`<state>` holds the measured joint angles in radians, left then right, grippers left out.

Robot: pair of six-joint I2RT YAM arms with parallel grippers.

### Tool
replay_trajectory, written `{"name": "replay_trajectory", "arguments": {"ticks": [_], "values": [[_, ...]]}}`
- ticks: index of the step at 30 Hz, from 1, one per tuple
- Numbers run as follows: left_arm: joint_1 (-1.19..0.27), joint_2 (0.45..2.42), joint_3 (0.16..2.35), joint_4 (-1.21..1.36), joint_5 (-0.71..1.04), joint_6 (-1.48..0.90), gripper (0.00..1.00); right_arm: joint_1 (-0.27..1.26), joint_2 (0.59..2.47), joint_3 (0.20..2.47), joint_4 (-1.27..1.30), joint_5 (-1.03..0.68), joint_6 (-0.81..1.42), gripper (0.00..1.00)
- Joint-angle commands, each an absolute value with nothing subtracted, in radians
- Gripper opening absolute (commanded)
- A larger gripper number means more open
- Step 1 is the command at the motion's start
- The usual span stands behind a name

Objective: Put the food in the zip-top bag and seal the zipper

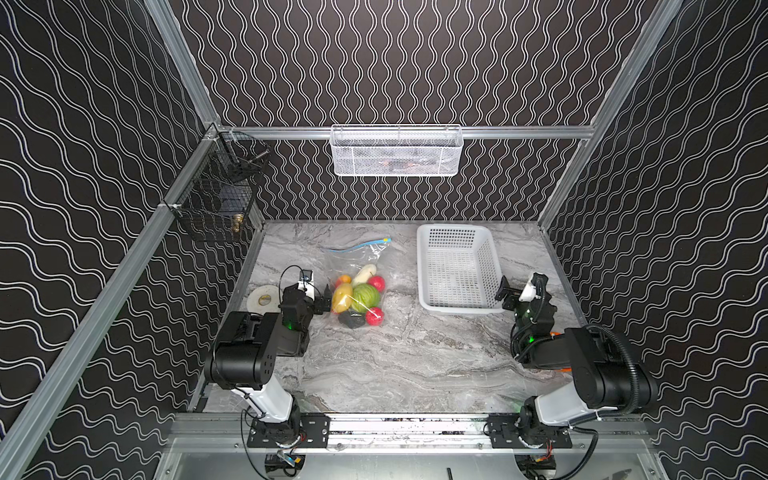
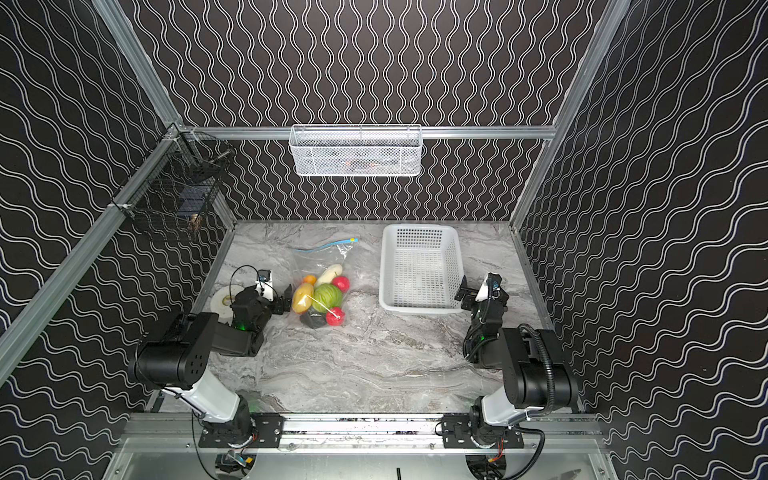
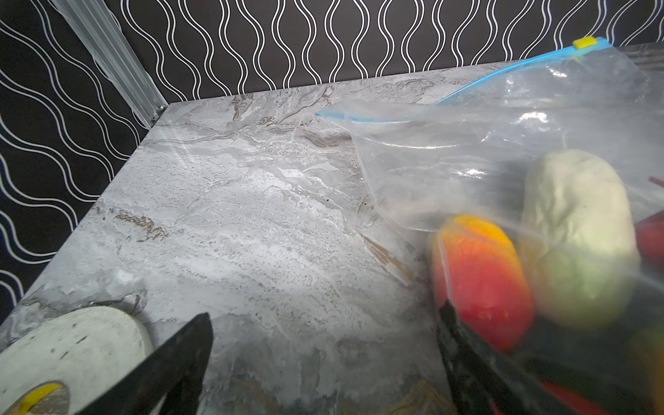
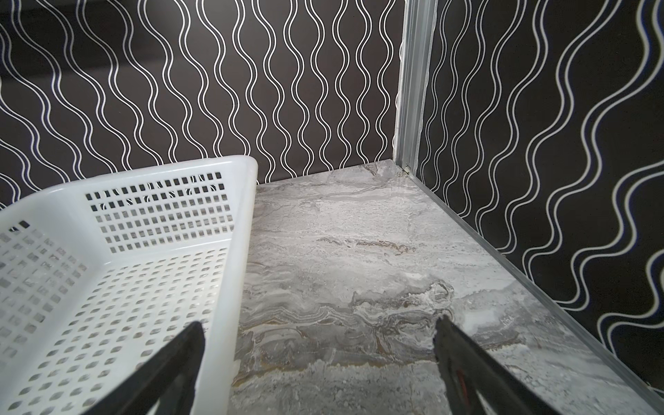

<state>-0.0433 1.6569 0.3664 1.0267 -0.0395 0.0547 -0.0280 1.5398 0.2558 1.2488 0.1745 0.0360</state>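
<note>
The clear zip-top bag (image 1: 358, 266) (image 2: 322, 259) lies on the marble table left of centre. The food is inside it: green cabbage (image 1: 365, 296), yellow potato (image 1: 341, 297), white radish (image 1: 364, 274) and red rounds (image 1: 377, 282). The blue zipper (image 1: 357, 246) (image 3: 510, 70) runs along the bag's far edge, its yellow slider (image 3: 585, 42) at the right end. My left gripper (image 1: 326, 301) (image 3: 325, 318) is open beside the bag's left side, with one fingertip (image 3: 449, 316) against the plastic. My right gripper (image 1: 502, 291) (image 4: 318, 325) is open and empty at the basket's near right corner.
An empty white perforated basket (image 1: 424, 266) (image 4: 237, 230) stands right of the bag. A white tape roll (image 1: 262, 300) (image 3: 72, 345) lies to the left of my left gripper. A white mesh basket (image 1: 397, 150) hangs on the back rail and a black wire basket (image 1: 216, 199) on the left rail.
</note>
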Motion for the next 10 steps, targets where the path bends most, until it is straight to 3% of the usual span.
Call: {"name": "replay_trajectory", "arguments": {"ticks": [1,10], "values": [[-0.044,1.659,0.371,1.025,-0.032,0.063,0.99,-0.028,1.544,0.252,1.211,0.172,0.017,0.99],[-0.044,1.660,0.371,1.028,-0.034,0.063,0.99,-0.028,1.542,0.253,1.210,0.174,0.019,0.99]]}}
